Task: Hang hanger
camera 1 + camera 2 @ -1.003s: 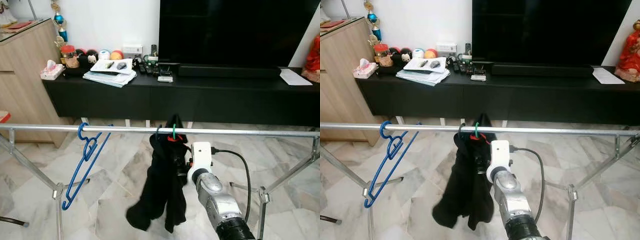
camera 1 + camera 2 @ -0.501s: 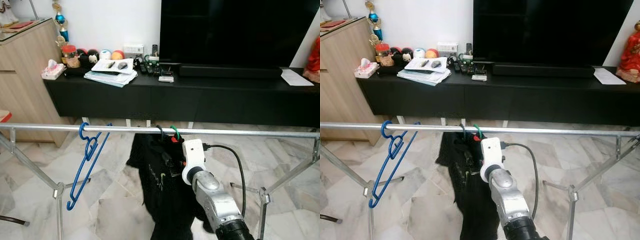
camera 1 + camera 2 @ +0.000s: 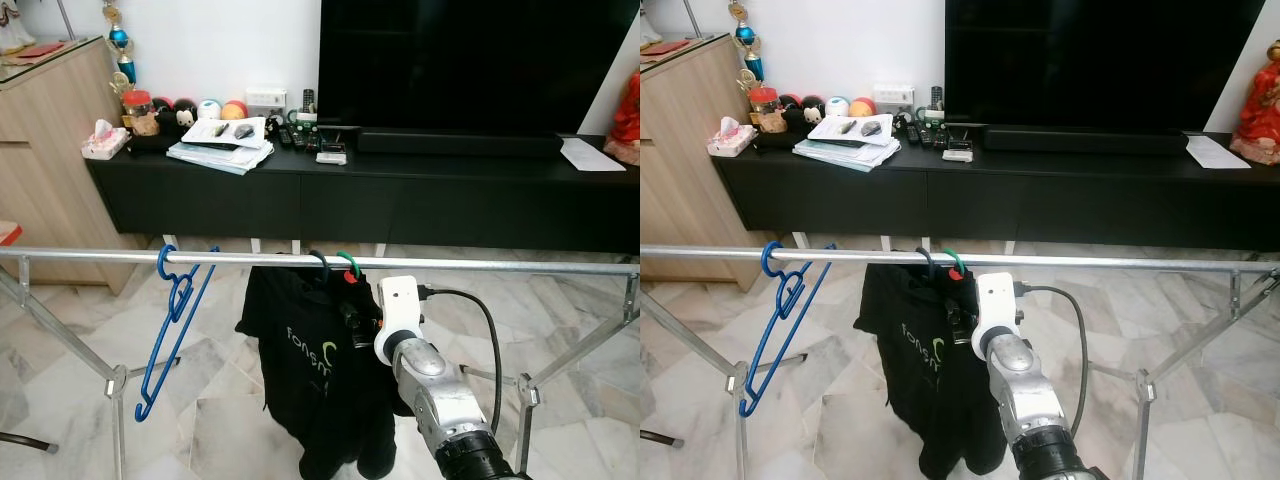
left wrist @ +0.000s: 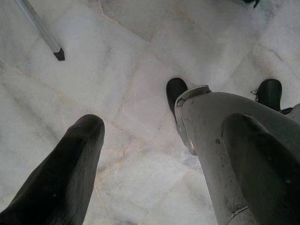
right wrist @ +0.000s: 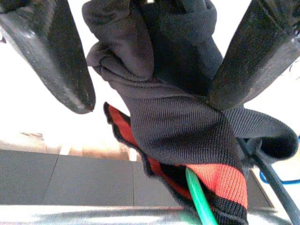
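**Operator:** Where's the hanger, and is it on?

**Observer:** Your green hanger has its hook over the rail, just beside a dark hook. The black shirt hangs below the rail from it. A blue hanger hangs empty further along the rail, toward the wooden cabinet.

**Operator:** What's my right hand doing?

**Observer:** Your right gripper sits just under the rail at the shirt's collar. Its fingers are spread either side of the bunched collar, and I can't tell whether they press it. Your left gripper hangs open over the floor.

**Operator:** How will it handle?

**Observer:** I'd judge it light. The shirt is soft and will swing and slide, while the hanger's neck is thin and stiff, so hold there rather than the fabric.

**Operator:** Which view helps?

**Observer:** The wrist view shows the red collar lining and the green wire; the head views show both hooks on the rail.
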`<state>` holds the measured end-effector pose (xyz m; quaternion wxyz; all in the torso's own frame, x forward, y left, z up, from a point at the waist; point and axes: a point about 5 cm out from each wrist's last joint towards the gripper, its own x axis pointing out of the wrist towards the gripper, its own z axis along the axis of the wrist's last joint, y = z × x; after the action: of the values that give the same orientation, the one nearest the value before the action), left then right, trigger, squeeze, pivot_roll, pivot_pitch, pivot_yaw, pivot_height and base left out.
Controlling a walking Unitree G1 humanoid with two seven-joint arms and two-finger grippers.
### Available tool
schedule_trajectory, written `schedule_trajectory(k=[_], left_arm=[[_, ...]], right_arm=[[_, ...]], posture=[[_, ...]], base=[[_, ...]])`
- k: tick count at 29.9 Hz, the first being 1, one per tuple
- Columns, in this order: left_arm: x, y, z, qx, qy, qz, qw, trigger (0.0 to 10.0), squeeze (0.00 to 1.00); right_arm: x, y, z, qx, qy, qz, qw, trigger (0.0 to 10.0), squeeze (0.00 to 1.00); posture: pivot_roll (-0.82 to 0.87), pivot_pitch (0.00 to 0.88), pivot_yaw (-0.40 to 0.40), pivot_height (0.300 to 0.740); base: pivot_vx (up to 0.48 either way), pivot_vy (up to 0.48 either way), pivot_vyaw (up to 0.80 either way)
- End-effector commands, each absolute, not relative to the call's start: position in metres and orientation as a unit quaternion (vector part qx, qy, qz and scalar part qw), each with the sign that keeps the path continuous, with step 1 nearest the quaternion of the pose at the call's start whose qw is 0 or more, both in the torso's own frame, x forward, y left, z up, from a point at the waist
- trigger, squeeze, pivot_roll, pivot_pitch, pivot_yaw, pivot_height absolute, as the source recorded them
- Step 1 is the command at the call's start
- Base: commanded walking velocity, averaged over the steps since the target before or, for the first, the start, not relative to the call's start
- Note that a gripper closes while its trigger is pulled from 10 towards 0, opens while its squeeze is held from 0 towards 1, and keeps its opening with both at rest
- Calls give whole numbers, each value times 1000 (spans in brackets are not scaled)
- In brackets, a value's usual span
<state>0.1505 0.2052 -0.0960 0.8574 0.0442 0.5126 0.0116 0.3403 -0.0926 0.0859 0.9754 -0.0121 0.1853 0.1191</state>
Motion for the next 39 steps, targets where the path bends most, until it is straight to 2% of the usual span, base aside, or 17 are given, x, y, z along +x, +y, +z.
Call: schedule_trajectory(k=[1,5,6,7,8,25,39], left_arm=[[147,206,-97,50,517,10,855,10000,0],[147,206,-97,51,517,9,854,10000,0],[147,206,-97,51,517,9,854,10000,0],[147,206,-97,51,517,9,854,10000,0],[147,206,-97,52,517,8,854,10000,0],[146,205,-98,49,518,7,854,10000,0],[146,204,-98,45,518,10,854,10000,0]], right_arm=[[344,-92,88,-16,181,116,977,10000,0],[342,-90,82,-15,196,131,972,10000,0],[342,-89,81,-15,197,132,971,3922,0],[342,-89,79,-16,200,134,970,1608,0],[342,-88,77,-18,203,134,970,0,0],[345,-90,67,-28,226,124,966,0,0],[348,-78,66,-17,232,139,963,0,0]], posture=[[-47,0,15,740],[-48,0,18,740],[-48,0,18,740],[-46,0,18,740],[-43,0,18,740],[-44,0,16,740],[-35,0,8,740]], base=[[0,0,0],[0,0,0],[0,0,0],[0,0,0],[0,0,0],[0,0,0],[0,0,0]])
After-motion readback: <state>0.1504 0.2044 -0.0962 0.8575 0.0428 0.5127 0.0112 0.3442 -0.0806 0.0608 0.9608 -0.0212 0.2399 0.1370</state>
